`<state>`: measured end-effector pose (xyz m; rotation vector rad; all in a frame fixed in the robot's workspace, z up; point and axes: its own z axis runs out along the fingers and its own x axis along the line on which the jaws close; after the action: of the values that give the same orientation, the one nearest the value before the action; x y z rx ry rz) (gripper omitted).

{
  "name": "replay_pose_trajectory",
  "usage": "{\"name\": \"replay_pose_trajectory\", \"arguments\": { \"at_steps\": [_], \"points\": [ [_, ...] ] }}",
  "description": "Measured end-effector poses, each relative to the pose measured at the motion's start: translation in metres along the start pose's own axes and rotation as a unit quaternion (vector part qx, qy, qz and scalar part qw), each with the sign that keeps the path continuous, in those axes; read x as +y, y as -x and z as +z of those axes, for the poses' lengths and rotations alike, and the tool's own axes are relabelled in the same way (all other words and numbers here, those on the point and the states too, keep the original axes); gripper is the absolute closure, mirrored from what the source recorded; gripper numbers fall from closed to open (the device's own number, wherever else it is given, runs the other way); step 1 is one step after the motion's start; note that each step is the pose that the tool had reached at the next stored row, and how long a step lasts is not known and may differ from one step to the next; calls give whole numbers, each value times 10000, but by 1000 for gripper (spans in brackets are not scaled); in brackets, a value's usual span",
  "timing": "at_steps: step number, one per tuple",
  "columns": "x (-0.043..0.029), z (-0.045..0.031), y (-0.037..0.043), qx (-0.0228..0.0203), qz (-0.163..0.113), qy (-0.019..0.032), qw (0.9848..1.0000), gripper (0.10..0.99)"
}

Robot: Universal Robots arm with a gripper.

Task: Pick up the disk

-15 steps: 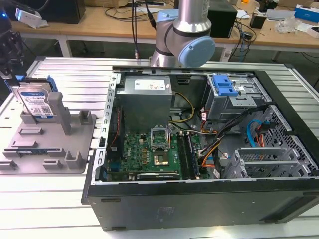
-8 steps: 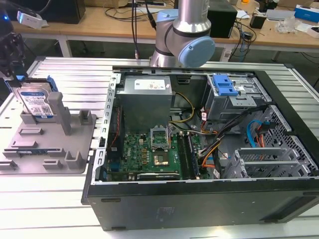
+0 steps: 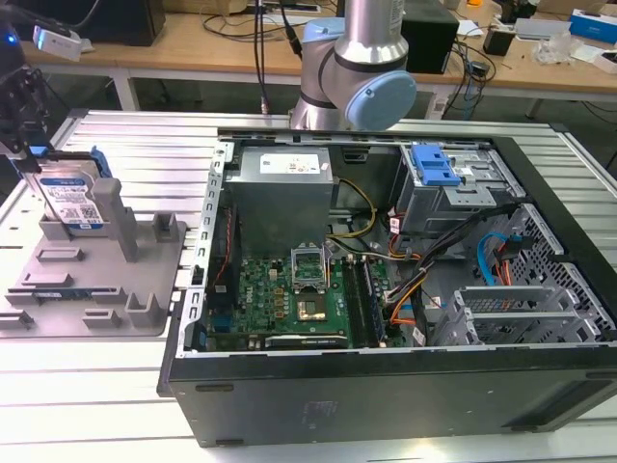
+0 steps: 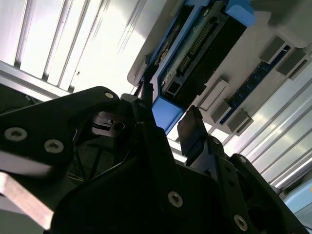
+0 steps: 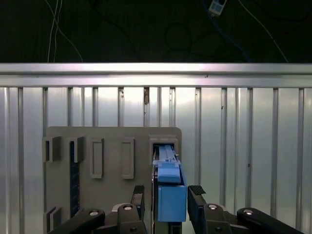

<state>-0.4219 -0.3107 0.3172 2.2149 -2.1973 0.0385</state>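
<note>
The disk (image 3: 69, 199) stands on edge in a slot at one end of the grey holder (image 3: 145, 258), its label facing out and its blue side rail uppermost. The gripper (image 5: 167, 188) hangs right above that end of the holder, and its jaws are open and straddle the blue rail. In the first wrist view one finger (image 5: 197, 197) sits just beside the rail, while the other shows a clear strip of holder between itself and the disk (so nothing is clamped). The holder lies flat on the ribbed aluminium worktop (image 5: 243, 146). Just beside the holder, toward the exterior view's right, an open computer case (image 3: 386, 391) lies on its side, with the arm (image 3: 359, 68) rising behind it.
</note>
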Motion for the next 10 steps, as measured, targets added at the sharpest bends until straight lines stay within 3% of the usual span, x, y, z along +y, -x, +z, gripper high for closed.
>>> {"name": "replay_pose_trajectory", "arguments": {
  "at_steps": [10],
  "points": [
    [0, 40, 1, 0, 0, -1, 10000, 604]
  ]
}}
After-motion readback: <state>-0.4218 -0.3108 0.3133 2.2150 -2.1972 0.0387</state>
